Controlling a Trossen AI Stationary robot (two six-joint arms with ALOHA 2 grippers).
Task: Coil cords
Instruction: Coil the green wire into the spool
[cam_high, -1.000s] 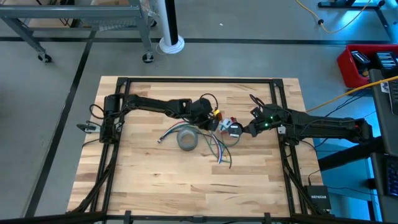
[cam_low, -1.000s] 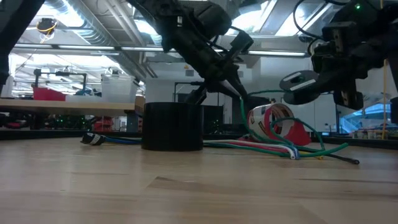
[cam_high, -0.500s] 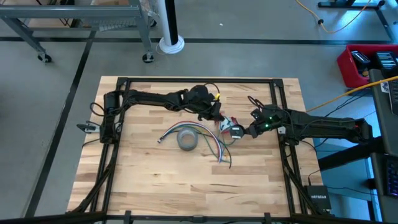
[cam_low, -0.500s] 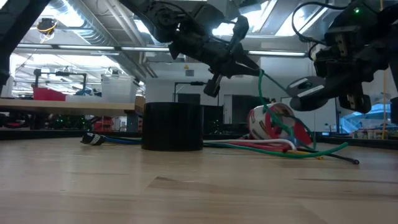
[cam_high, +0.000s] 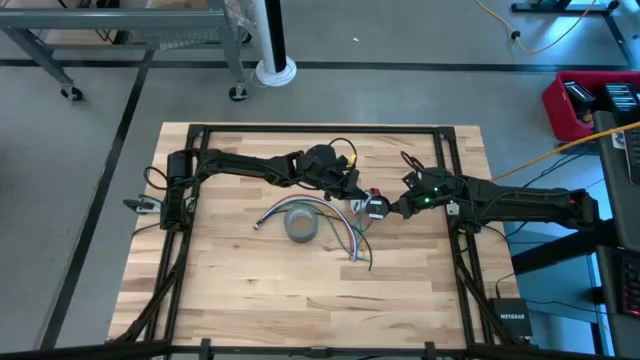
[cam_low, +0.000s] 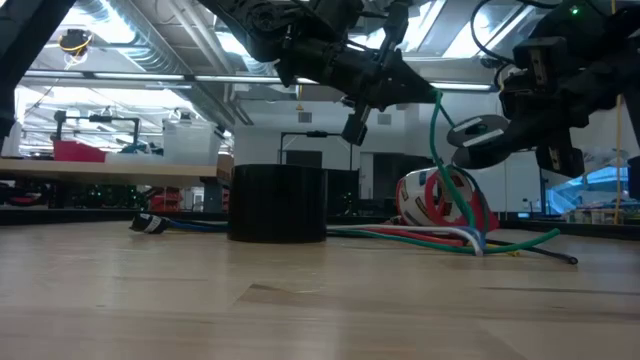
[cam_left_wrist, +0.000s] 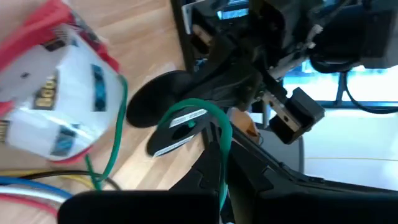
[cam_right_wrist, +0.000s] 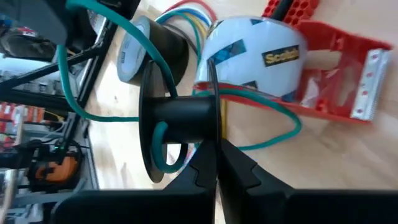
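Winding barely begun. Right gripper (cam_right_wrist: 214, 163) fingers clamped on black spool (cam_right_wrist: 177, 115); left gripper (cam_left_wrist: 219, 163) fingers clamped on green cord (cam_low: 436, 130). Other cords (cam_high: 345, 238) lie loose mid-table beside tape roll (cam_high: 301, 224).

Grey tape roll (cam_high: 302, 223) lies flat on the wooden bench (cam_high: 240, 290). Red-and-white tape dispenser (cam_high: 372, 205) lies nearby. Red toolbox (cam_high: 585, 105) on floor.

A grey floor (cam_high: 80, 150) surrounds the wooden table (cam_high: 250, 300), with a red case (cam_high: 575, 105) nearby.
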